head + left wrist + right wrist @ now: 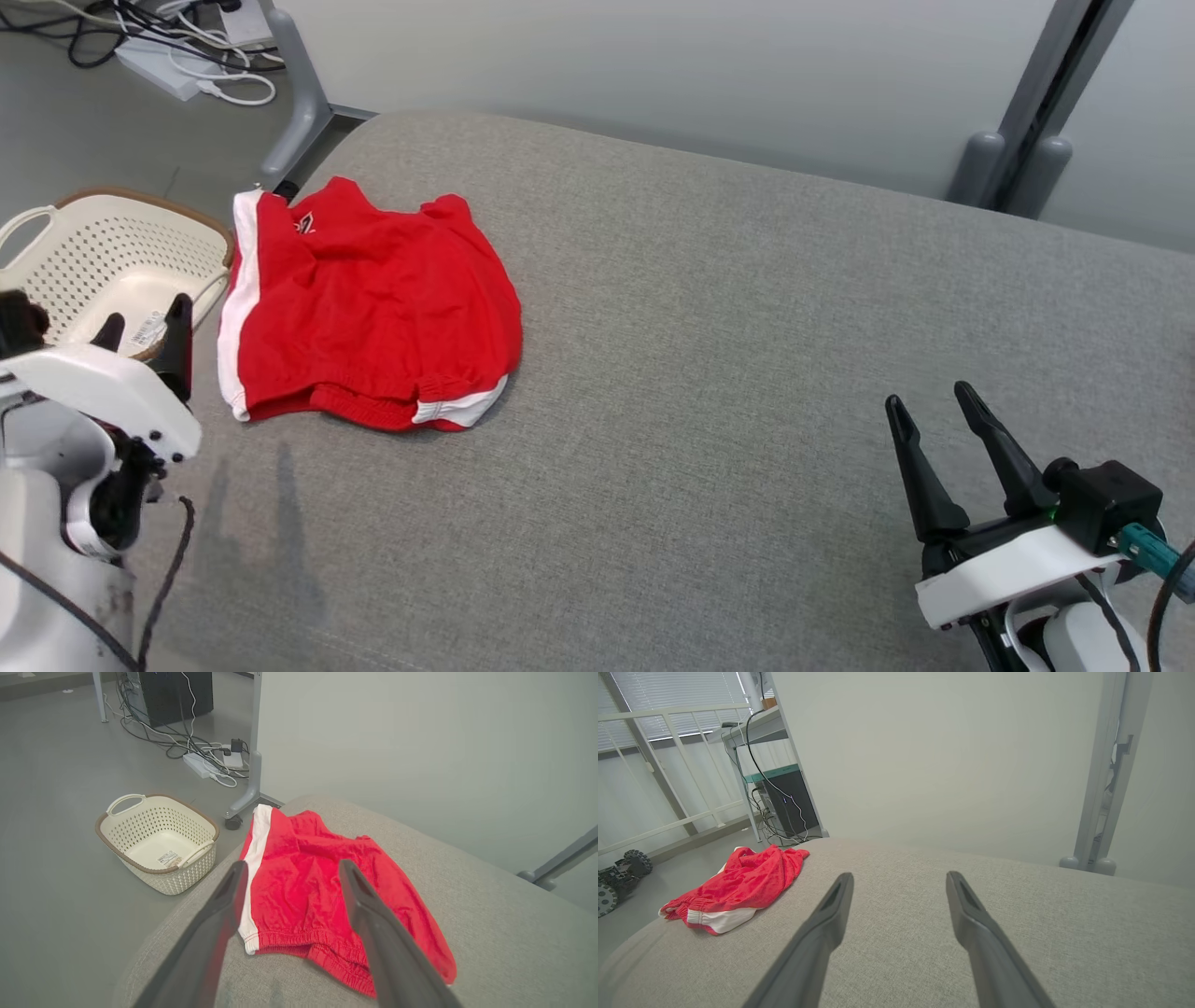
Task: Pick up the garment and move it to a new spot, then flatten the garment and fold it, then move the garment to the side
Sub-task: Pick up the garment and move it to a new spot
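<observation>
The garment (369, 303) is a pair of red shorts with white side stripes, lying rumpled near the far left corner of the grey padded surface (709, 373). It also appears in the left wrist view, garment (308, 891), and at the left of the right wrist view, garment (738, 884). My left gripper (145, 327) hovers open just left of the shorts, at the surface's left edge, holding nothing. In its own view the left gripper (289, 870) points at the shorts from above. My right gripper (929, 397) stands open and empty at the lower right, far from the shorts.
A cream perforated basket (103, 257) with a brown rim sits on the floor left of the surface. Cables and a power strip (168, 65) lie on the floor behind. A grey stand leg (299, 103) rises near the back left corner; another post (1046, 112) stands back right.
</observation>
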Controlling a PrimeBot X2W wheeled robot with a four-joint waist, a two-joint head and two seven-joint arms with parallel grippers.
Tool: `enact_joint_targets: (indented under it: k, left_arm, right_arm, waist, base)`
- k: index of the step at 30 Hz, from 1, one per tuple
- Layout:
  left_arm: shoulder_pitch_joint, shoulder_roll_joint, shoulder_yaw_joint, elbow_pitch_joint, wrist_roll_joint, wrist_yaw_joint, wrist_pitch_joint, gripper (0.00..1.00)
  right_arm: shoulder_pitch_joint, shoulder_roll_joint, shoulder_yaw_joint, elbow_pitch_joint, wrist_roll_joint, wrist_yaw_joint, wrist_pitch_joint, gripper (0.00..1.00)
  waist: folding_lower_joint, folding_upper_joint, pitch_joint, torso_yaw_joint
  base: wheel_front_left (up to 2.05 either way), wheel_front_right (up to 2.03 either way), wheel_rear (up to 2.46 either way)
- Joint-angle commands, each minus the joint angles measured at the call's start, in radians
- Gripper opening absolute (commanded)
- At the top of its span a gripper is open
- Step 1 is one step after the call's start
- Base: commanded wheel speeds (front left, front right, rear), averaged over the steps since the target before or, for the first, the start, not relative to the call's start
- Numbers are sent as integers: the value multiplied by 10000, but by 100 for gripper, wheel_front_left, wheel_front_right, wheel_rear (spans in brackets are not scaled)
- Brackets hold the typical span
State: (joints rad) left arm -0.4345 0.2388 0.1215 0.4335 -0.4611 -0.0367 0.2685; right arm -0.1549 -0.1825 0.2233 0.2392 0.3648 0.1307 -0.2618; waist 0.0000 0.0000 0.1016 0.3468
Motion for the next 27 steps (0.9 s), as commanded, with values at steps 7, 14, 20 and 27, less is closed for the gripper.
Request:
enact_joint_targets:
  k: [7, 14, 20, 27]
  left_arm:
    - [-1668, 792, 204, 2250, -540, 148, 2009, 100]
    - [-2398, 1283, 392, 4000, -853, 206, 2972, 100]
    - [-2490, 1761, 259, 5427, -825, 214, 3684, 100]
    - [-2625, 1764, 309, 6331, -1074, 42, 4042, 100]
  right_arm:
    - [-522, -265, 53, 11, 20, 4, -57, 100]
    - [-880, -374, 189, 21, 46, 4, -57, 100]
    - [-1050, -416, 251, 18, 71, 4, -57, 100]
    - [-986, -501, 89, 64, 85, 4, -57, 100]
  waist:
    - [0, 0, 827, -829]
    - [0, 0, 1290, -1388]
    - [0, 0, 1571, -1813]
    - [0, 0, 1644, -1940]
  base:
    - [0, 0, 0]
    - [0, 0, 0]
    - [0, 0, 0]
    - [0, 0, 0]
